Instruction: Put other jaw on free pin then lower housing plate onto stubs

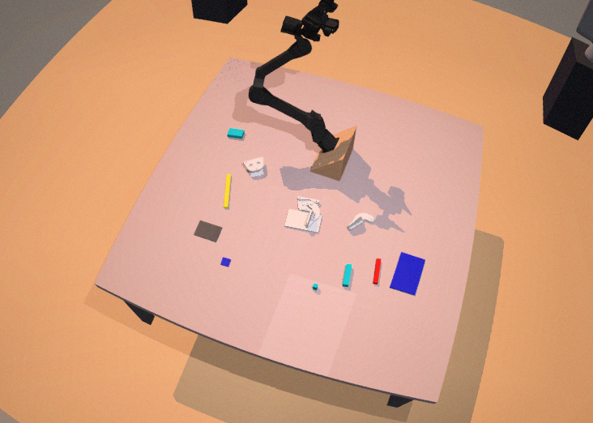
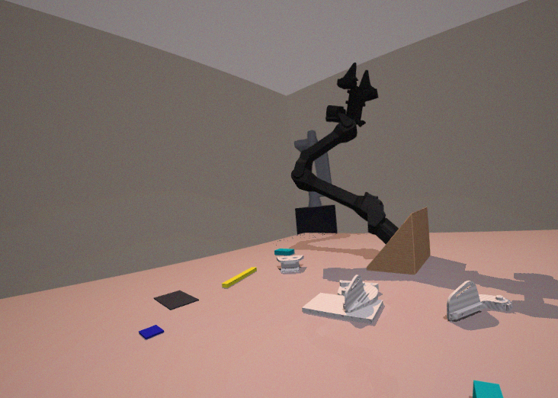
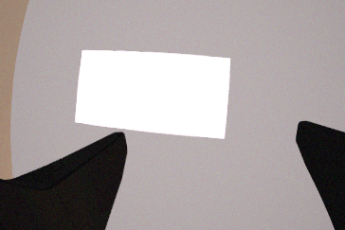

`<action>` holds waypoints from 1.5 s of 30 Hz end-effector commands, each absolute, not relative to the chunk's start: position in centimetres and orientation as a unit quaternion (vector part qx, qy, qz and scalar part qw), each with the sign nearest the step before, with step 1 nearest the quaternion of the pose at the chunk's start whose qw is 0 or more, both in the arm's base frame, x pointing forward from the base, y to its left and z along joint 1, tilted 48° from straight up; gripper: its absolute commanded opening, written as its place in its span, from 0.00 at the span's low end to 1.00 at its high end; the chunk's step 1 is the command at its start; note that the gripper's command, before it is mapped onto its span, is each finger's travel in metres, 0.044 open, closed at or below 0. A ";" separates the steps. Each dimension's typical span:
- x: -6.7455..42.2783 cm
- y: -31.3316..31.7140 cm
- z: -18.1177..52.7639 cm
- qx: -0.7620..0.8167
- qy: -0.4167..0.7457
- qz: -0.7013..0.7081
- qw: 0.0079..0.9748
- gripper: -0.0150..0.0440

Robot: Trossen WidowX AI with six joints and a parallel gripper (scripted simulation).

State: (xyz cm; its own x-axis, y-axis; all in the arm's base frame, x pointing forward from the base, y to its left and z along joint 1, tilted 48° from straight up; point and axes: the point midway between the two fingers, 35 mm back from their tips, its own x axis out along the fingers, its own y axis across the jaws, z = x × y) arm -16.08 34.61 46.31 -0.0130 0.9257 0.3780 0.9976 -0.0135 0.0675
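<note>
My claw [image 1: 336, 11] [image 2: 360, 68] [image 3: 214, 138] stood wide, its 2 fingers well apart and nothing between them, raised high with the tips pointing upward. Between and beyond them, my wrist view took in a bright white rectangle [image 3: 153, 94] on a pale surface. Behind the claw my black arm [image 1: 283, 106] [image 2: 333, 192] bent down to a brown wedge [image 1: 348, 151] [image 2: 420, 244]. Down on the pink table [image 1: 168, 264] [image 2: 252, 361], I took the white base [image 1: 294, 219] [image 2: 322, 305] as my clock's centre, with 12 at the top view's upper edge. The mounted jaw [image 1: 313, 211] [image 2: 354, 296] stood over that base, and the wedge was at 1 o'clock. The free jaw [image 1: 364, 218] [image 2: 464, 300] lay apart at 3, not on the base. The housing plate [image 1: 253, 162] [image 2: 289, 258], a white piece with 2 dark openings, sat off the base between 10 and 11. Farther out, a flat teal block [image 1: 236, 133] [image 2: 283, 251] lay at 11, a yellow bar [image 1: 227, 190] [image 2: 239, 277] at 10, a dark flat square [image 1: 207, 231] [image 2: 176, 299] at 9, a small blue tile [image 1: 225, 262] [image 2: 151, 332] at 8, and a red bar [image 1: 377, 271] near 4, just beside a larger blue sheet [image 1: 407, 273].
</note>
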 end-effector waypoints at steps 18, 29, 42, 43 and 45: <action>-14.0 39.9 41.2 -0.727 -0.661 -0.179 -0.043 1.00; -11.7 43.3 37.2 -0.735 -0.634 -0.182 -0.155 1.00; -8.6 45.9 32.3 -0.727 -0.605 -0.174 -0.274 1.00; -8.3 46.0 32.1 -0.727 -0.603 -0.171 -0.278 1.00; -7.7 46.3 31.5 -0.729 -0.599 -0.166 -0.286 1.00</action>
State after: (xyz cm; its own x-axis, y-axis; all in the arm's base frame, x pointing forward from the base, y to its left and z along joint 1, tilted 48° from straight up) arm -8.49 45.85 32.34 0.2114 0.9744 -0.0761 0.7923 -0.1253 0.5972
